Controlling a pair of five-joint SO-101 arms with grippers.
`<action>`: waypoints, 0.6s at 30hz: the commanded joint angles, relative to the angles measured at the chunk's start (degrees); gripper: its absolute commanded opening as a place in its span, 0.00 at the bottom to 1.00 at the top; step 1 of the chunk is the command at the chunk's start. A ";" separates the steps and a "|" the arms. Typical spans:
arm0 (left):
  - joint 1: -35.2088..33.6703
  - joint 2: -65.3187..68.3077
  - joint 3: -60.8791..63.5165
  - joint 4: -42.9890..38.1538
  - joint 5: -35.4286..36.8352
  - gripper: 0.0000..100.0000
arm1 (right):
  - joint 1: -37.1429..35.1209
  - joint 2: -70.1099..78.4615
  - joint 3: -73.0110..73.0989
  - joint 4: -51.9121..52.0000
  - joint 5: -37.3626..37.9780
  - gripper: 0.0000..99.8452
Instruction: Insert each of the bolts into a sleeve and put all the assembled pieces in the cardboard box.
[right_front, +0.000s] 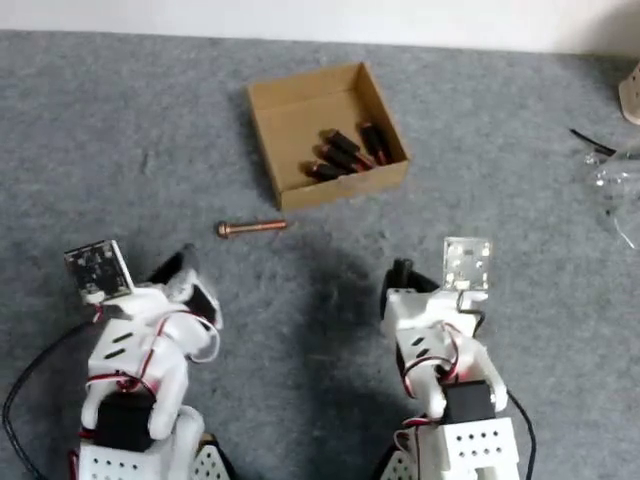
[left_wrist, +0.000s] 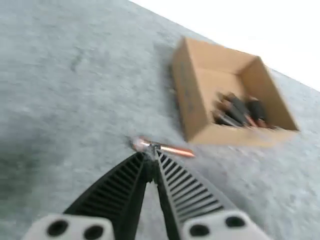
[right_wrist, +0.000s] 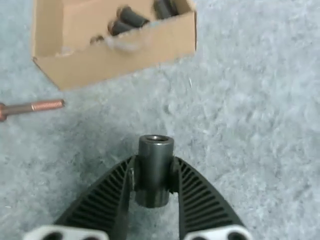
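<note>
I have two arms side by side at the near edge of the grey carpet (right_front: 120, 130) that covers the table. My left gripper (left_wrist: 151, 158) is pinched closed, its two ribbed fingers meeting at the tips with nothing between them, and it points down at the carpet. Just beyond those tips lies the bolt (left_wrist: 163, 148), a copper-coloured one resting flat on the carpet with its head to the left and its threaded end to the right. From my left wrist I cannot tell whether the tips touch it. From above it sits a little farther out than that gripper and just on the near side of the cardboard box (right_front: 268, 140). My right gripper (right_wrist: 154, 167) is clamped on the sleeve (right_wrist: 156, 150), a dark cylinder held between the fingers with its open bore facing up. This arm is on the right, with bare carpet between it and the box. The box stands toward the far middle of the table, turned at a slight angle, open on top. Inside it, gathered in the right-hand near corner, lie the assembled pieces (right_front: 345, 152), dark sleeves with copper showing at the ends. At the far right edge of the carpet lies some clear plastic (right_front: 615, 185).
</note>
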 joint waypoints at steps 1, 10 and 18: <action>6.02 0.13 -3.12 0.18 2.73 0.01 | 0.66 -0.57 0.13 -3.12 0.88 0.00; 8.66 22.20 -11.12 -7.82 5.01 0.01 | 0.66 -0.57 0.13 -3.21 0.97 0.00; 10.42 61.67 -36.18 -7.82 15.74 0.01 | 0.66 -0.57 0.13 -3.30 0.97 0.00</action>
